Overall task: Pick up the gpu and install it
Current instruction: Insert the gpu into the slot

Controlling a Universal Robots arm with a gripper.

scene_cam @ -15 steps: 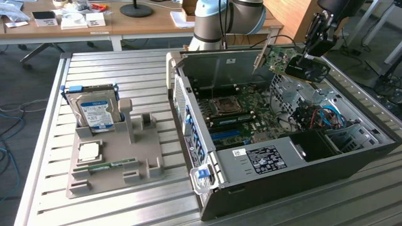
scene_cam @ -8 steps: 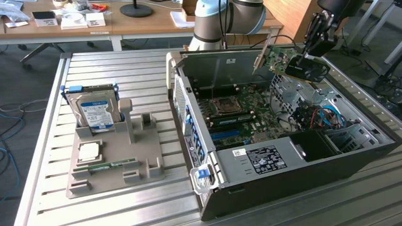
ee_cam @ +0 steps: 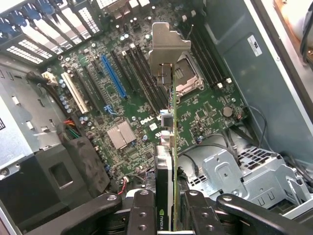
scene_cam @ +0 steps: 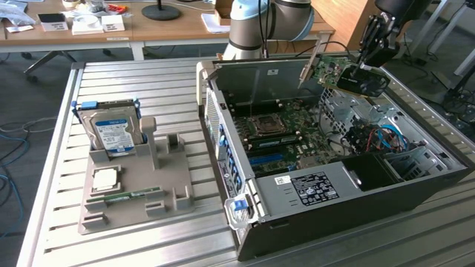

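Above the open case (scene_cam: 356, 200), my pincer (scene_cam: 364, 68) grips the gpu (scene_cam: 337, 71); pickup done, seating on the motherboard (scene_cam: 293, 125) outstanding.

Slatted metal table (scene_cam: 148, 83), grey holder (scene_cam: 169, 172), computer case (scene_cam: 415, 194)

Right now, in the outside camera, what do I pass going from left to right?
Hard drive → processor socket inside the open computer case → gpu, held up by the gripper.
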